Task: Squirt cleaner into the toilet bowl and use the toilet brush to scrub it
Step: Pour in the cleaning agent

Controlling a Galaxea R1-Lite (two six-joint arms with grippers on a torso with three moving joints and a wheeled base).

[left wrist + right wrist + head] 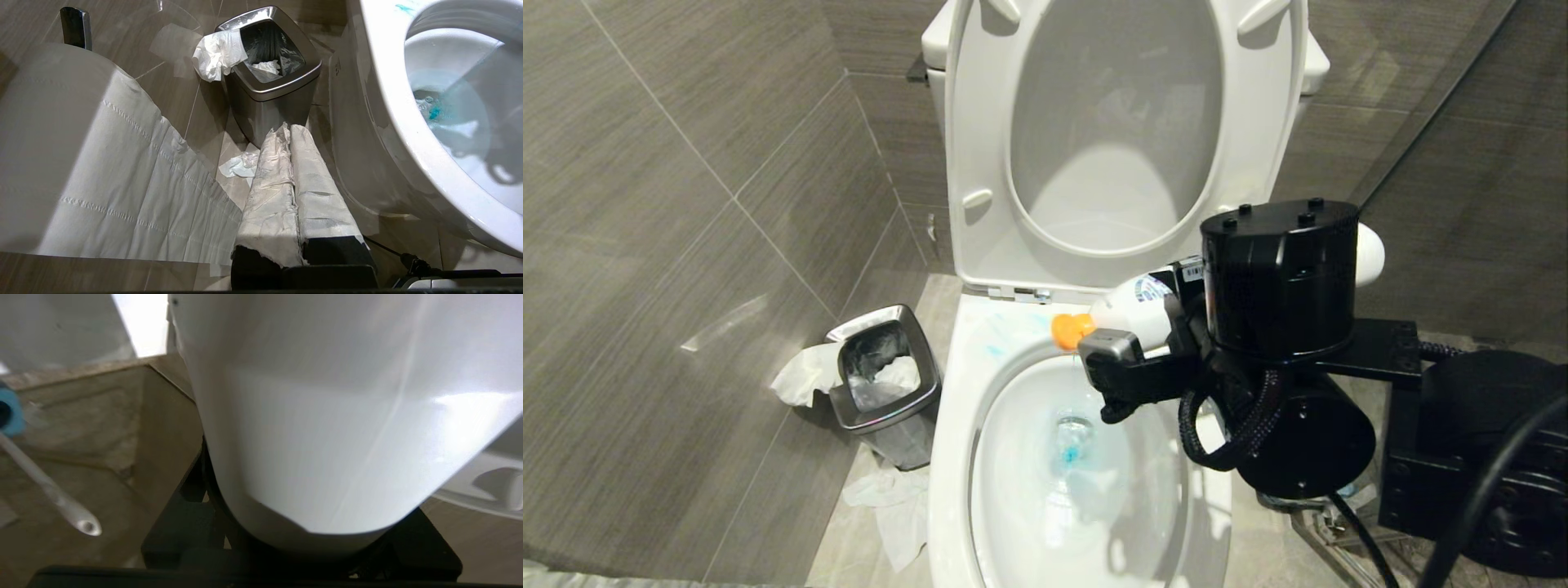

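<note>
My right gripper (1145, 320) is shut on a white cleaner bottle (1131, 300) lying level, its orange nozzle (1072, 328) over the back rim of the toilet bowl (954, 441). In the right wrist view the bottle (327, 416) fills most of the picture. Turquoise cleaner (1068, 453) tints the water, and thin smears (996, 347) mark the rim. The toilet brush handle (49, 490) slants up from its blue holder (9, 412) on the floor. My left gripper (289, 131), with tape-wrapped fingers (269, 171), hangs shut and empty low beside the bowl (388, 134).
The seat and lid (980, 163) stand raised against the cistern. A steel-rimmed waste bin (882, 384) with tissue spilling out stands left of the bowl, with crumpled paper (890, 498) on the floor. A toilet paper roll (61, 143) hangs close to my left gripper. Tiled walls close in on both sides.
</note>
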